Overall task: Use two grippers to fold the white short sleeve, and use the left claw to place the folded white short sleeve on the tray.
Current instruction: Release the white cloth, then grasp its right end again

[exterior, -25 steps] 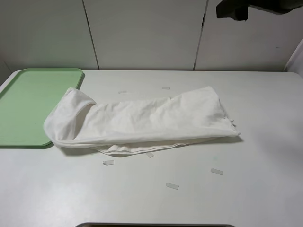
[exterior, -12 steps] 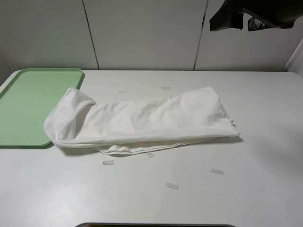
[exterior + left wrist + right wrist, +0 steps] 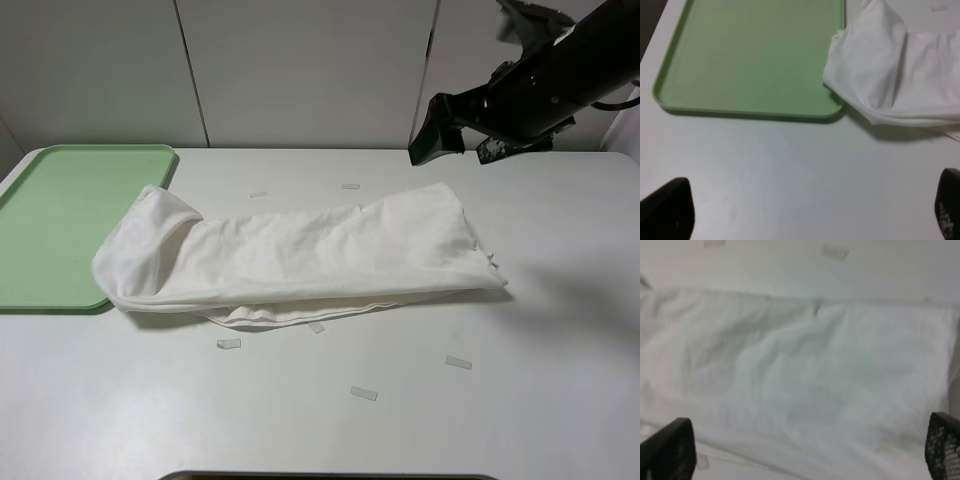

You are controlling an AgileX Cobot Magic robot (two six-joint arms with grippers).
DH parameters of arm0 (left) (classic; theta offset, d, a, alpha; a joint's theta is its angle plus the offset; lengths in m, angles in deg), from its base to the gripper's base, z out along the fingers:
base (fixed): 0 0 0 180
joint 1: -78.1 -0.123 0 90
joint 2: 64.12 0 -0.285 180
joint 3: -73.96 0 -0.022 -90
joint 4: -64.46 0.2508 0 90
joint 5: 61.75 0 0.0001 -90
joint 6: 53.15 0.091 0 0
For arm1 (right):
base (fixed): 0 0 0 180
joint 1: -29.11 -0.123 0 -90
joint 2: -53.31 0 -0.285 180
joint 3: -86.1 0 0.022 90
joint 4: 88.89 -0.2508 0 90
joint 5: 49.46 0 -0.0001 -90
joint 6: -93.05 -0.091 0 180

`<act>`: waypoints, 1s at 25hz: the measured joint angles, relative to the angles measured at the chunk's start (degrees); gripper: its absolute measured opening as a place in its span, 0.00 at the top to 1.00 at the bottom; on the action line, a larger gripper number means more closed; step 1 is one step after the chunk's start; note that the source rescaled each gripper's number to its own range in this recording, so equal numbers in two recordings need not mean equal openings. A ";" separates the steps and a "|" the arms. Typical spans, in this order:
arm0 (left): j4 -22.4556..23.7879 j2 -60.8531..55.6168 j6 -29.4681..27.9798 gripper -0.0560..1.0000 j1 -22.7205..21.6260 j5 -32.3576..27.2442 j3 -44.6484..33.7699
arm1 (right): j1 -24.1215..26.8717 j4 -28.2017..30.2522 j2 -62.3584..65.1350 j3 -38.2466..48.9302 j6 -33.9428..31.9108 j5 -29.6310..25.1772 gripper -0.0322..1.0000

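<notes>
The white short sleeve (image 3: 300,260) lies folded into a long band across the middle of the table, its left end (image 3: 890,70) lapping over the corner of the light green tray (image 3: 60,220) (image 3: 750,55). My right gripper (image 3: 462,140) hangs open above and behind the garment's right end, with white cloth (image 3: 800,365) spread below its empty jaws (image 3: 805,447). The left gripper (image 3: 807,210) is open over bare table in front of the tray and holds nothing. It is outside the exterior high view.
Small pale tape strips (image 3: 364,393) (image 3: 458,362) (image 3: 229,343) lie on the white table in front of the garment, and others (image 3: 350,186) lie behind it. A panelled wall stands at the back. A dark edge (image 3: 330,476) runs along the table's front.
The right arm has come down from the upper right corner, moving left and lower toward the garment's right end. The garment and tray have not moved.
</notes>
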 joint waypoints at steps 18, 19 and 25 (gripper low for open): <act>0.05 0.00 0.00 0.03 0.00 0.00 0.00 | 7.24 -5.05 -18.91 -8.55 11.48 -4.54 0.00; 0.05 0.00 0.00 0.03 0.00 0.00 0.00 | 7.96 -5.05 -20.28 -9.77 11.65 -5.26 0.00; 0.05 0.00 0.00 0.03 0.00 0.00 0.00 | 11.40 -4.56 -29.03 -18.20 14.09 -10.18 0.00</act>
